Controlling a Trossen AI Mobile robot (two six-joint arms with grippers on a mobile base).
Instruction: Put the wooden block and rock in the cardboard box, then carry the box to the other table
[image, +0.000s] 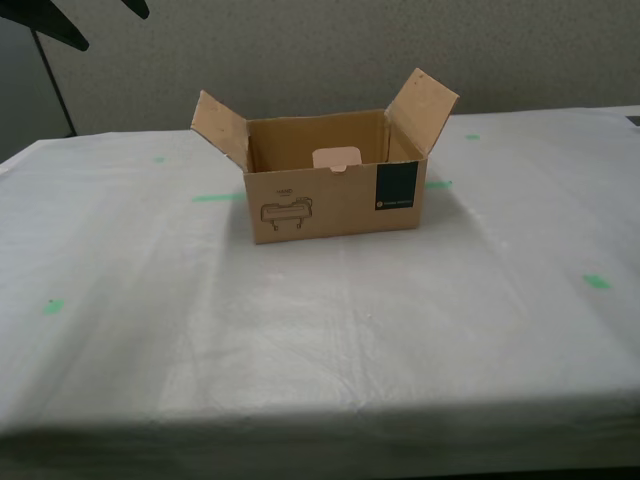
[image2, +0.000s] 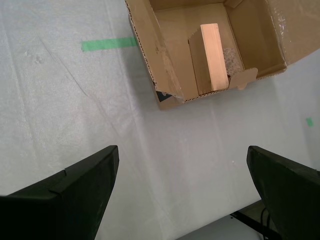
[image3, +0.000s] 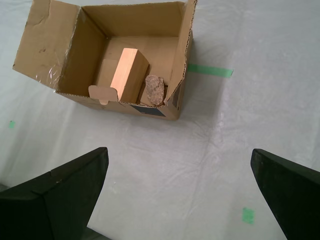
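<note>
It looked like a lab or test room: a table (image: 320, 340) draped in wrinkled white cloth, green tape marks (image: 596, 281) stuck here and there on it, a plain speckled grey wall (image: 300, 50) behind, and a dark stand (image: 55, 75) beyond the table's far edge

Cardboard box (image: 330, 205): one was there
Wooden block (image3: 129, 74): one
Rock (image3: 155, 89): one
Green tape marks (image: 596, 281): several were visible

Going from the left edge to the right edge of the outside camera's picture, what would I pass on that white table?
Green tape mark → box's left flap → line drawing on the cardboard box → pale tab → dark teal label → right flap → another green tape mark.
</note>
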